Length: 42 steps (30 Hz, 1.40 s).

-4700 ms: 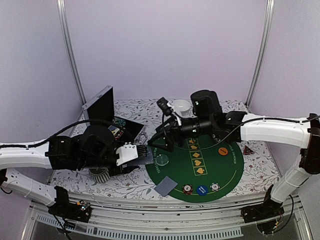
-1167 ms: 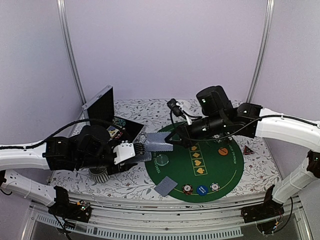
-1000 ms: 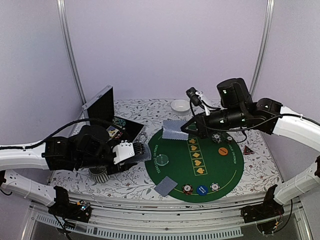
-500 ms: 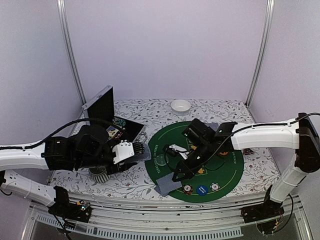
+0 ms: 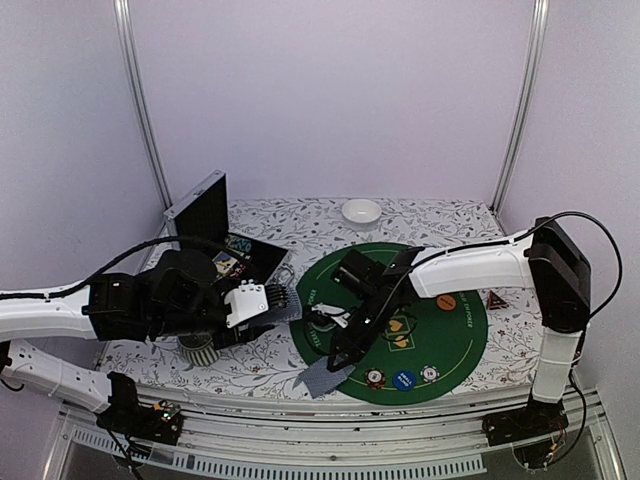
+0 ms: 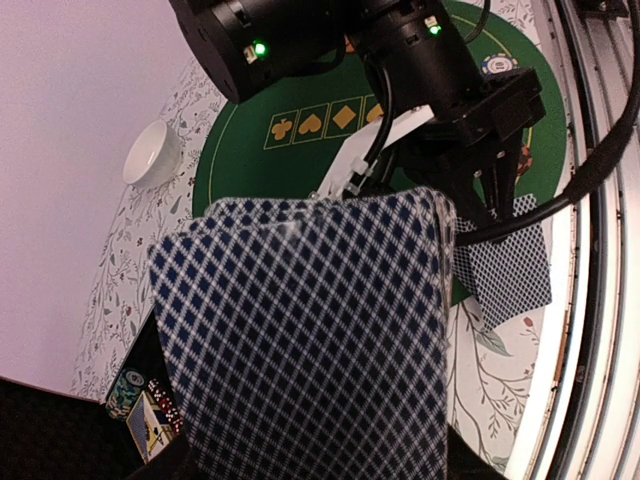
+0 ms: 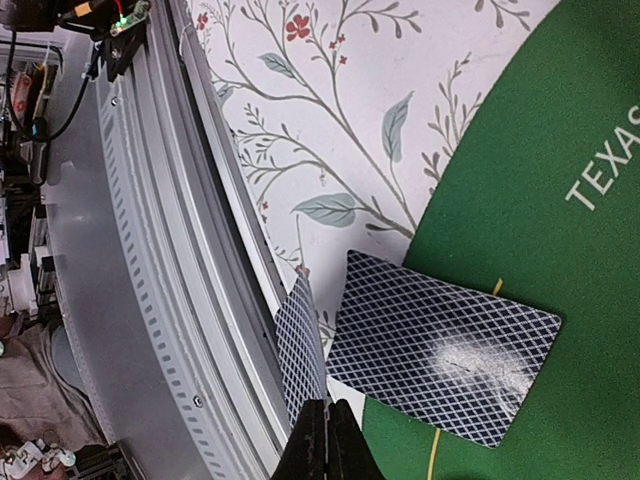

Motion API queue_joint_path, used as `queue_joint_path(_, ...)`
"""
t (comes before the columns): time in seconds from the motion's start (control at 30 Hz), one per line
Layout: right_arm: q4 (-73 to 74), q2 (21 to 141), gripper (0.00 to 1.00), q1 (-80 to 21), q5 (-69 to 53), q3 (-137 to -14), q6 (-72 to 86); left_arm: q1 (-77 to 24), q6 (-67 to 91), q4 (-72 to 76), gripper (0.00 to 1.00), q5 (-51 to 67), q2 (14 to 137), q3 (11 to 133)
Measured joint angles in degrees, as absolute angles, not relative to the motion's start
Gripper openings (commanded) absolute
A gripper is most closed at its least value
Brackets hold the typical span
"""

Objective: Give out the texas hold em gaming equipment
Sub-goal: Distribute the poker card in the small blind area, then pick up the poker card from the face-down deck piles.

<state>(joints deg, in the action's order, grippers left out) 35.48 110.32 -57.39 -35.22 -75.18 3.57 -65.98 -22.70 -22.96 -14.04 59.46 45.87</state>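
The left jaws are clamped on a stack (image 6: 310,340) of cards with blue diamond backs, slightly fanned and held up off the surface. From above the stack (image 5: 288,305) pokes out of those jaws toward the green mat (image 5: 455,335). A ribbed mug (image 5: 200,348) sits just under the left arm (image 5: 150,300).

The right arm (image 5: 470,268) reaches across the mat, and its jaws are down at the mat's near-left edge. They are pressed together on the corner of a held card (image 7: 298,350), which stands on edge and tilted, off the mat and over the flowered surface (image 7: 330,130). Just beside those jaws, on the mat side, a flat card (image 7: 440,360) lies face down, mostly on the mat, with one end on the surface. The two cards are close together; I cannot tell whether they touch.

A little past the right jaws, along the mat's near rim, lie three chips in a row: a reddish-brown chip (image 5: 375,379), then a blue chip (image 5: 404,380), then a white chip (image 5: 430,374). An orange chip (image 5: 446,301) lies on the mat on the near side of the arm, and a red triangle (image 5: 496,299) just off the mat's right edge. A white bowl (image 5: 361,211) sits well away, at the far side.
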Motion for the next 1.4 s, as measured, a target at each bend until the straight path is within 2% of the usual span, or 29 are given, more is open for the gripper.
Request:
queue_joint_path(0.27, 39.46, 112.16, 0.04, -57.39, -32.8, -75.81, 1.63, -65.98, -22.7, -22.96, 0.53, -14.02, 59.46, 45.87)
queue_joint_path(0.37, 40.56, 112.68, 0.18, -57.39, -31.62, -76.2, 1.32, -65.98, -22.7, -22.96, 0.53, -14.02, 59.46, 45.87)
queue_joint_path(0.43, 41.21, 113.23, 0.35, -57.39, -30.0, -77.17, 1.21, -65.98, -22.7, -22.96, 0.53, -14.02, 59.46, 45.87)
queue_joint_path(0.47, 41.25, 113.25, 0.39, -57.39, -29.87, -77.28, 1.23, -65.98, -22.7, -22.96, 0.53, -14.02, 59.46, 45.87)
queue_joint_path(0.53, 41.69, 113.36, 0.55, -57.39, -28.21, -78.41, 1.37, -65.98, -22.7, -22.96, 0.53, -14.02, 59.46, 45.87)
queue_joint_path(0.73, 42.89, 113.06, 0.73, -57.39, -22.39, -81.84, 2.31, -65.98, -22.7, -22.98, 0.53, -14.0, 59.46, 45.87)
queue_joint_path(0.83, 43.62, 110.85, 0.85, -57.39, -17.96, -82.56, 3.27, -65.98, -22.7, -22.96, 0.53, -14.0, 59.46, 45.87)
queue_joint_path(0.9, 43.72, 107.81, 1.0, -57.39, -14.31, -82.72, 3.99, -65.98, -22.7, -22.98, 0.53, -14.0, 59.46, 45.87)
queue_joint_path(1.13, 39.22, 92.62, 0.99, -57.39, 0.45, -81.21, 7.79, -65.98, -22.7, -22.96, 0.53, -13.98, 59.46, 45.87)
queue_joint_path(1.3, 17.39, 78.24, 0.99, -57.39, -7.79, -67.33, 11.0, -65.98, -22.72, -22.98, 0.53, -14.0, 59.46, 45.84)
queue_joint_path(1.4, 5.87, 76.88, 0.99, -57.76, -14.52, -61.91, 14.57, -65.98, -22.72, -22.98, 0.53, -13.98, 59.46, 45.87)
